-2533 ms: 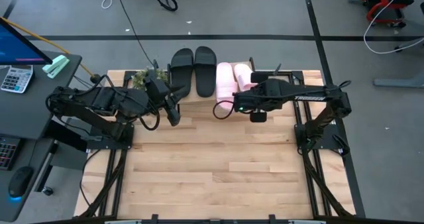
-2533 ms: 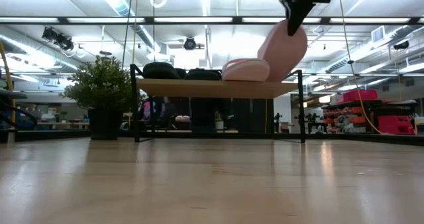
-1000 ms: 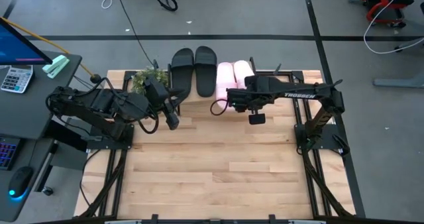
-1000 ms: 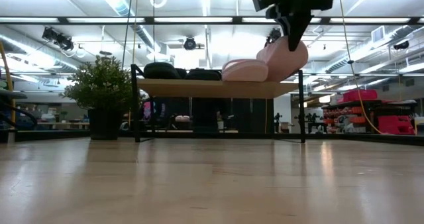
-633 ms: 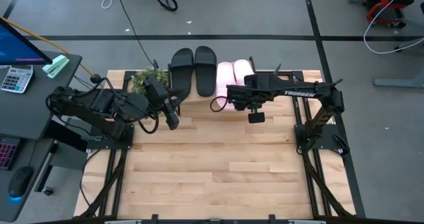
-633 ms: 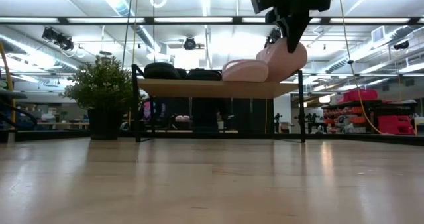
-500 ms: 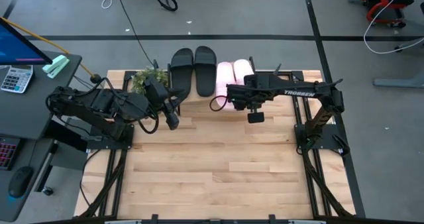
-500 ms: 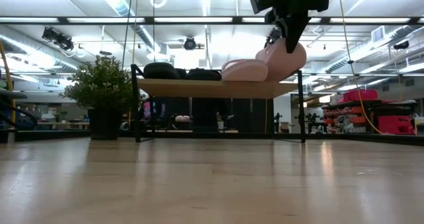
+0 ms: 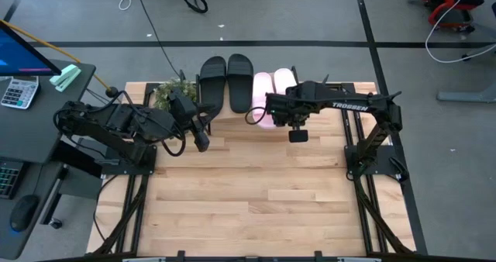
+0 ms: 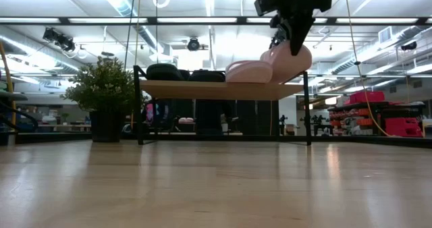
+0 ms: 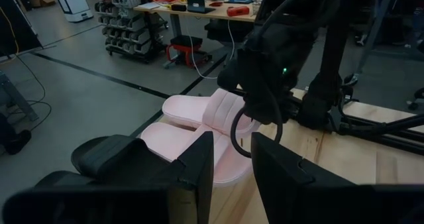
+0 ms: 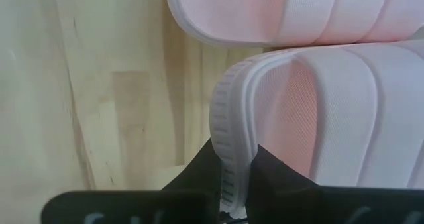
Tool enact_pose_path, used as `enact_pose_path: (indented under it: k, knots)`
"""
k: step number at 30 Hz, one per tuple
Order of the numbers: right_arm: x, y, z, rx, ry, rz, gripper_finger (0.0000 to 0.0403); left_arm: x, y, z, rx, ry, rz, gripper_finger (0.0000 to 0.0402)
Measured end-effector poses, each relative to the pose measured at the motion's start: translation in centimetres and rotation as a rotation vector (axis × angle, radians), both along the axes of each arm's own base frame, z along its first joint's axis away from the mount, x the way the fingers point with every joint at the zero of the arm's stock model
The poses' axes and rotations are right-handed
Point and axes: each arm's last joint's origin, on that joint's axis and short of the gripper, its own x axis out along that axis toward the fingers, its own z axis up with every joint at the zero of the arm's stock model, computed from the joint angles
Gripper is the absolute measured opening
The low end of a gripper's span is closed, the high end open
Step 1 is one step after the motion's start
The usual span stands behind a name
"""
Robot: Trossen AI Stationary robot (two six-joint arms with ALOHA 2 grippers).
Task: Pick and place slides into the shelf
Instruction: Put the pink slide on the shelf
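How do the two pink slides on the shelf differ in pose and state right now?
The left pink slide lies flat on the shelf; the right pink slide tilts, its near end raised. The right gripper is shut on the right pink slide's edge; nothing grips the left pink slide. Both are pale pink and lie side by side.

"TROSSEN" in white letters on right arm (image 9: 347,105) (high view); nothing else legible.

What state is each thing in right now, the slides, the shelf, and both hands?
Black slides: flat on the shelf, side by side.
First pink slide: flat on the shelf.
Second pink slide: tilted, toe end up, gripped.
Shelf: upright, holding the slides.
Right hand: shut on the second pink slide.
Left hand: empty, above the table.
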Motion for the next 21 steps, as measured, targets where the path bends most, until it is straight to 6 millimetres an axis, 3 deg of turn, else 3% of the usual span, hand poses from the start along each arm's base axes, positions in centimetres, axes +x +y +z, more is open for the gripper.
enact_pose_path:
  k: [21]
  knots:
    - [-0.08,-1.03,-0.02,0.080,-0.023,0.010,0.0045,0.00,0.00,0.00,-0.007,-0.004,0.002,0.0107]
